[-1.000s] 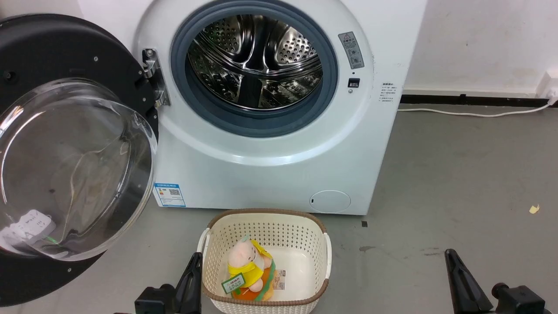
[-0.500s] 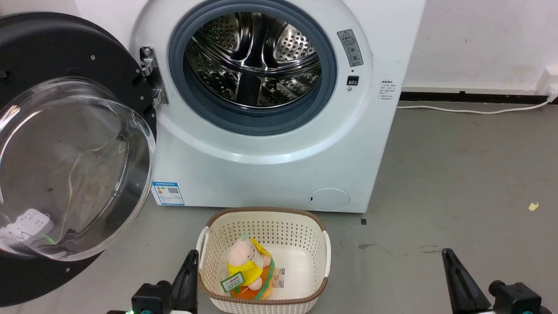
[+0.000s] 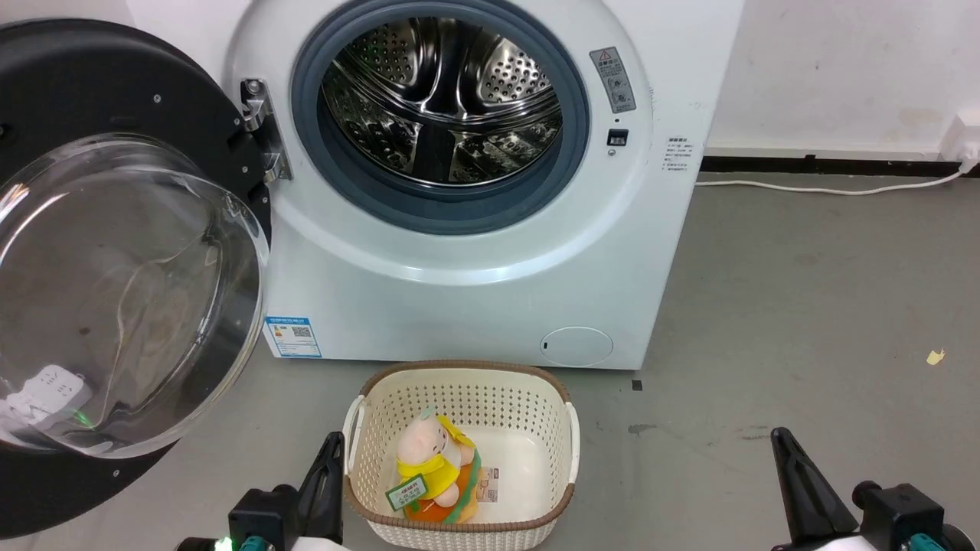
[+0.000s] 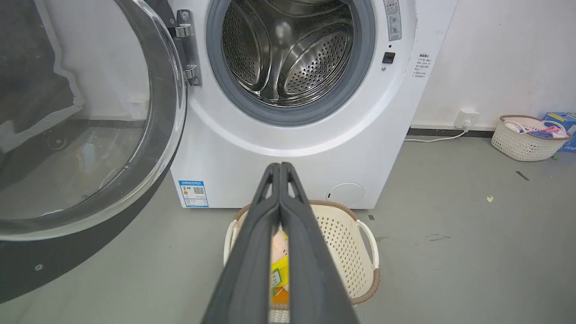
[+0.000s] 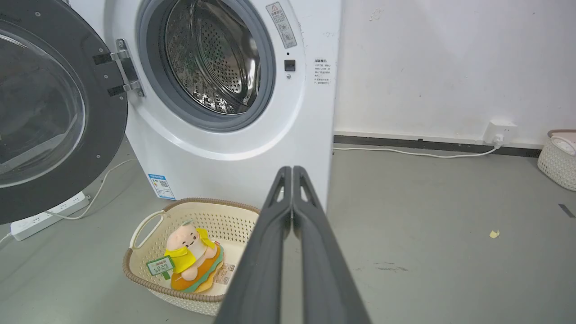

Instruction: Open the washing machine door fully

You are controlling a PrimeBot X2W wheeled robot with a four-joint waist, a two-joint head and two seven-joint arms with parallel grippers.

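- The door hung swung wide at the left of the washer, leaving the drum fully exposed.
- The left gripper and right gripper each had fingers pressed together on nothing, low and near, well apart from the door.
- The opening looked done; at most a slight push farther remained.

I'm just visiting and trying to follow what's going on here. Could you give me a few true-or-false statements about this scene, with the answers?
1. The washing machine door stands open, left of the drum. True.
2. The left gripper holds the door. False: it is shut on nothing, apart from the door.
3. A plush toy lies in the basket. True.
4. The basket sits inside the drum. False: it stands on the floor before the washing machine.
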